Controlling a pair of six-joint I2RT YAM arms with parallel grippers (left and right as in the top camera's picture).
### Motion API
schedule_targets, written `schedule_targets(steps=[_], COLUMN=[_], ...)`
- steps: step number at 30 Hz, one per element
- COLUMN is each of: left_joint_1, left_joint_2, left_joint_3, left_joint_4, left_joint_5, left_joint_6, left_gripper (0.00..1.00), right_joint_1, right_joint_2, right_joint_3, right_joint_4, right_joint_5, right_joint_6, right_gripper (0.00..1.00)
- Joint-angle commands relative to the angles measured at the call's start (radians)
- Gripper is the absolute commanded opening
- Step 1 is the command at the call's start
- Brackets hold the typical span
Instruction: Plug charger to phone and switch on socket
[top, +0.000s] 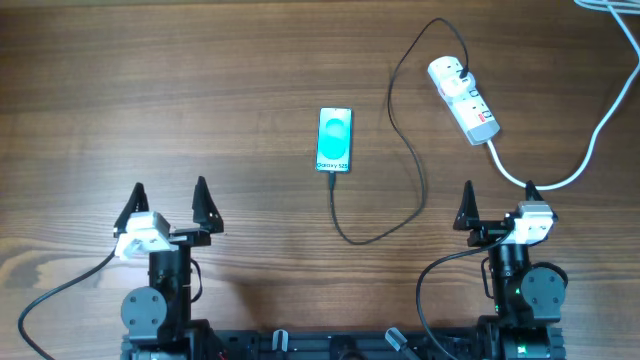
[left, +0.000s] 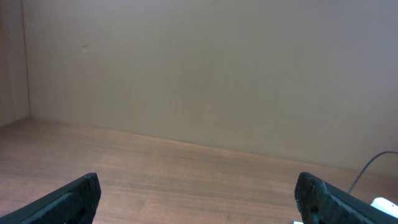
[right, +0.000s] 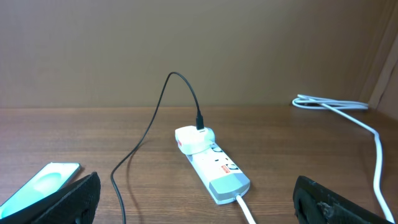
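Note:
The phone (top: 334, 139) lies flat at the table's middle, its teal screen up; it also shows in the right wrist view (right: 43, 183). The charger's thin black cable (top: 408, 150) runs from the phone's near edge, where its plug tip meets it, in a loop to the white adapter (top: 449, 72) seated in the socket (top: 470, 108). The right wrist view shows the socket (right: 214, 168), adapter (right: 194, 138) and cable (right: 149, 130). My left gripper (top: 170, 190) (left: 199, 205) is open and empty. My right gripper (top: 498, 192) (right: 196, 211) is open and empty, short of the socket.
The socket's thick white cord (top: 590, 150) curves past my right gripper and off the right edge; it also shows in the right wrist view (right: 348, 112). A wall stands behind the table. In the left wrist view a thin cable (left: 367, 167) shows at the right edge.

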Motion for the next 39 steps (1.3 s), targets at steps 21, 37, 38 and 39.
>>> schedule_targets(steps=[21, 37, 38, 39], left_joint_1=[0.007, 0.008, 0.008, 0.007], left_joint_2=[-0.011, -0.011, -0.011, -0.011], left_joint_3=[-0.068, -0.068, -0.068, -0.068], left_joint_4=[-0.161, -0.155, -0.154, -0.154], left_joint_5=[0.070, -0.011, -0.013, -0.014], left_joint_6=[0.160, 0.156, 0.156, 0.156], left_gripper=[1.00, 1.00, 1.00, 1.00], right_joint_1=[-0.004, -0.004, -0.004, -0.004], right_joint_2=[-0.002, -0.002, -0.002, -0.002], right_joint_3=[-0.001, -0.001, -0.001, -0.001], right_joint_4=[0.006, 0.006, 0.006, 0.006], right_joint_5=[0.010, 0.010, 0.010, 0.010], right_joint_6=[-0.004, -0.003, -0.004, -0.004], right_gripper=[1.00, 1.00, 1.00, 1.00])
